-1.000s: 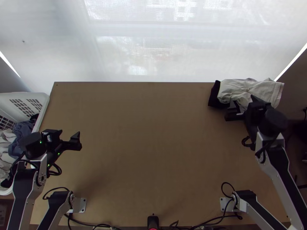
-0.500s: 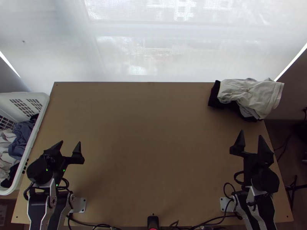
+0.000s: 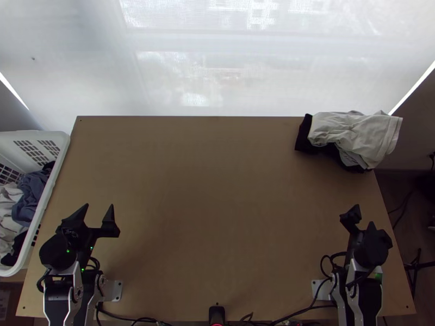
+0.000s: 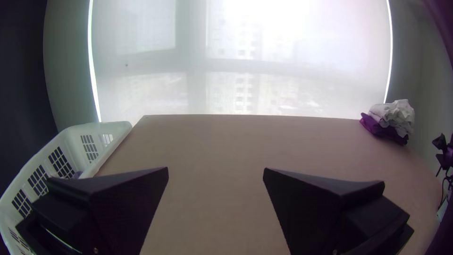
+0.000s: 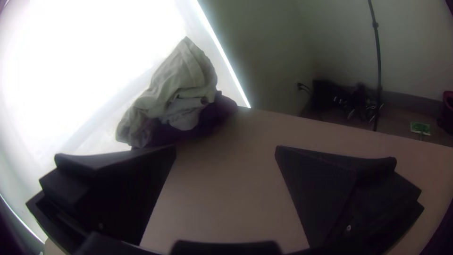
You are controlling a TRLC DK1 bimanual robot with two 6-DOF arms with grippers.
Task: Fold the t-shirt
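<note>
At the table's far right corner lies a bunched light grey-beige cloth (image 3: 356,133) on top of dark folded cloth (image 3: 305,136); whether a t-shirt is among them I cannot tell. The left gripper (image 3: 99,211) stands open over the near left of the table, holding nothing. My right gripper (image 3: 363,215) is over the near right, well short of the pile. In the left wrist view the left gripper (image 4: 215,172) has a wide gap between its fingers. The right wrist view has the right gripper (image 5: 225,151) open, with the light cloth (image 5: 177,87) farther off beyond it.
A white laundry basket (image 3: 61,149) with grey, blue and dark clothes (image 3: 31,195) stands along the table's left edge. Bare tabletop (image 3: 217,206) stretches between the arms. Cables run along the near edge, and a blind hangs behind the far edge.
The right gripper has drawn back from beside the pile to the near right and turned, leaving the cloths lying there. My left gripper has moved slightly toward the near edge and turned.
</note>
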